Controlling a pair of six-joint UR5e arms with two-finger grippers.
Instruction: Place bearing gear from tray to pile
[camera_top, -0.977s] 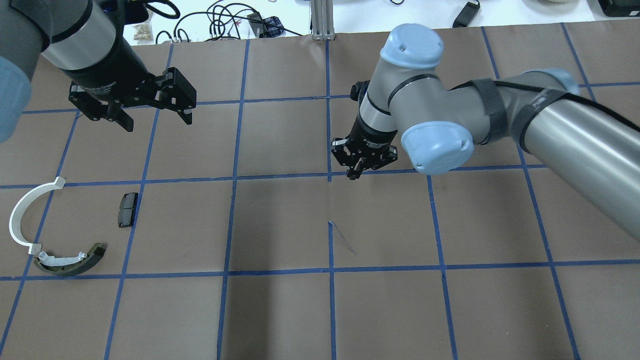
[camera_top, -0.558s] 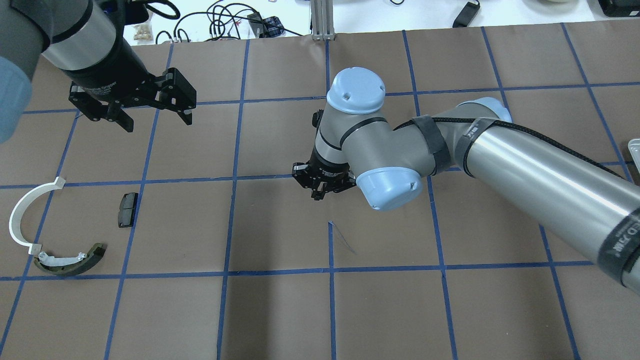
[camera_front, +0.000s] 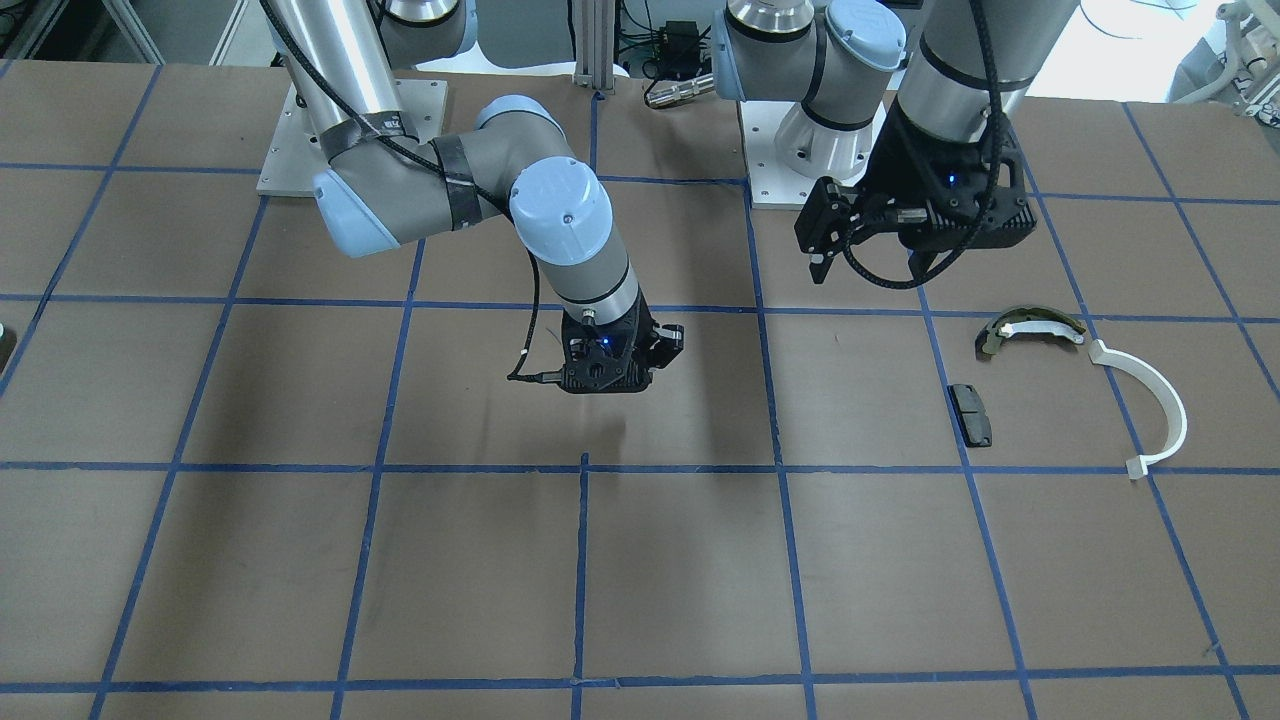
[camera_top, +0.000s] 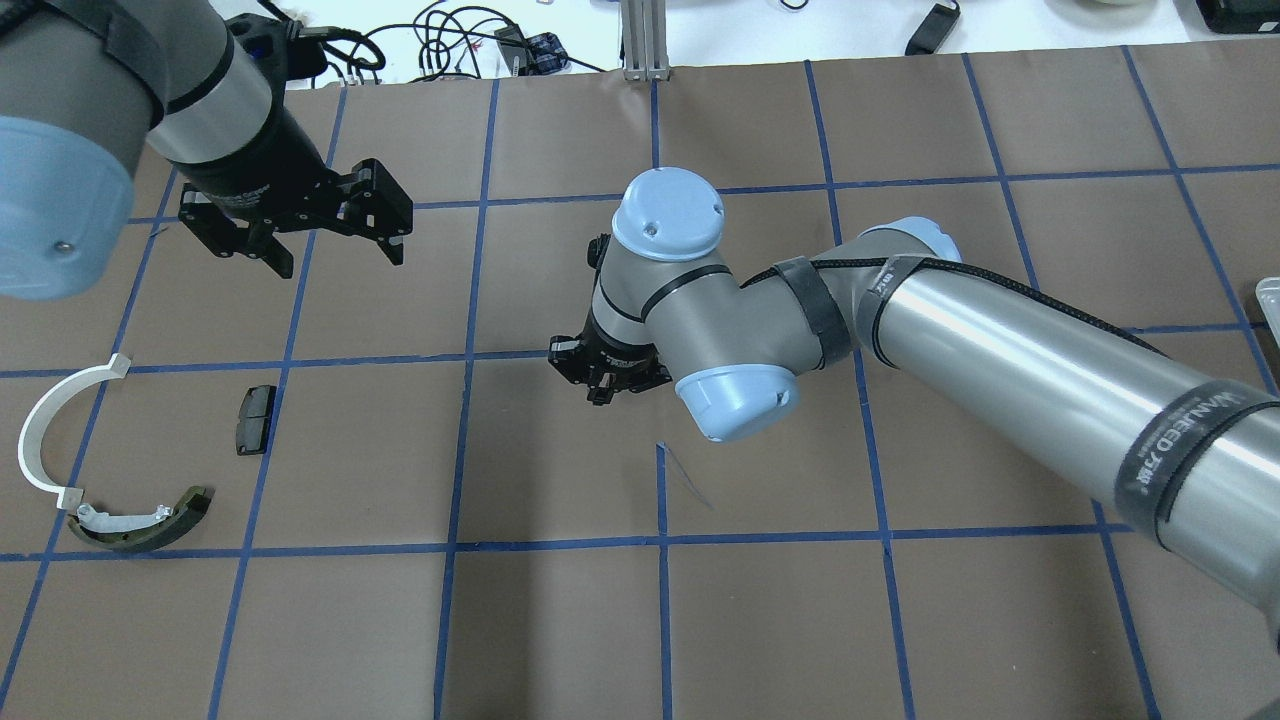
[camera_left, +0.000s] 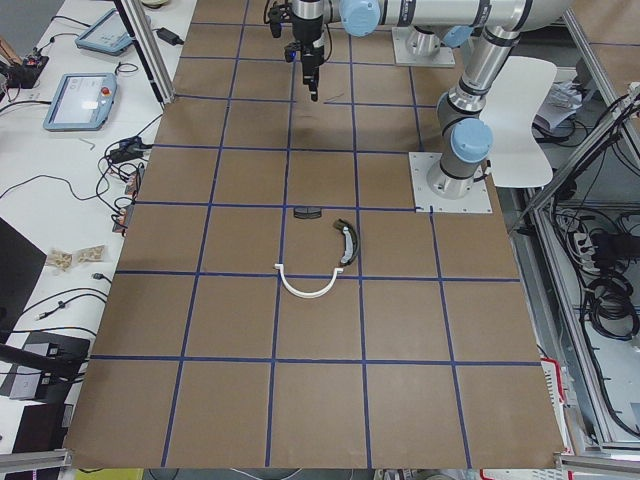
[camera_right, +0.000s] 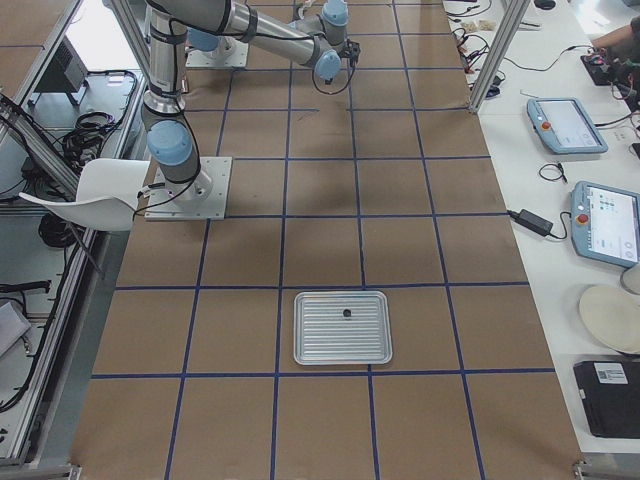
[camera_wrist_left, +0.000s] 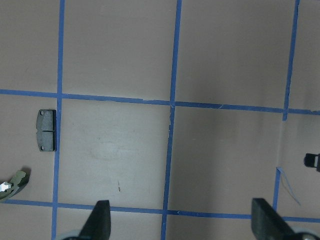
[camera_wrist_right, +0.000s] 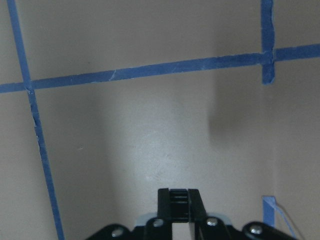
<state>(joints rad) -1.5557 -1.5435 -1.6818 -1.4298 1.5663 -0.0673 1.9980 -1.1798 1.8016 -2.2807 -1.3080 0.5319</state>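
Note:
My right gripper (camera_top: 600, 392) hangs above the middle of the table, far right of the pile. In the right wrist view its fingers (camera_wrist_right: 165, 200) are shut on a thin dark ribbed part, the bearing gear (camera_wrist_right: 179, 193). The pile lies at the table's left: a white curved arc (camera_top: 40, 430), an olive brake shoe (camera_top: 150, 520) and a black pad (camera_top: 255, 420). My left gripper (camera_top: 330, 255) is open and empty, above and behind the pad. The pad (camera_wrist_left: 46, 130) shows in the left wrist view, left of its open fingers. The metal tray (camera_right: 300, 330) lies at the table's right end.
One small dark item (camera_right: 346, 313) lies on the tray. The tray's corner (camera_top: 1270, 300) shows at the overhead view's right edge. Cables and tablets lie beyond the table's far edge. My right arm spans the table's right half.
My right arm has swung left, from right of the centre line to left of it, with its gripper staying shut. My left gripper has shifted slightly right and nearer.

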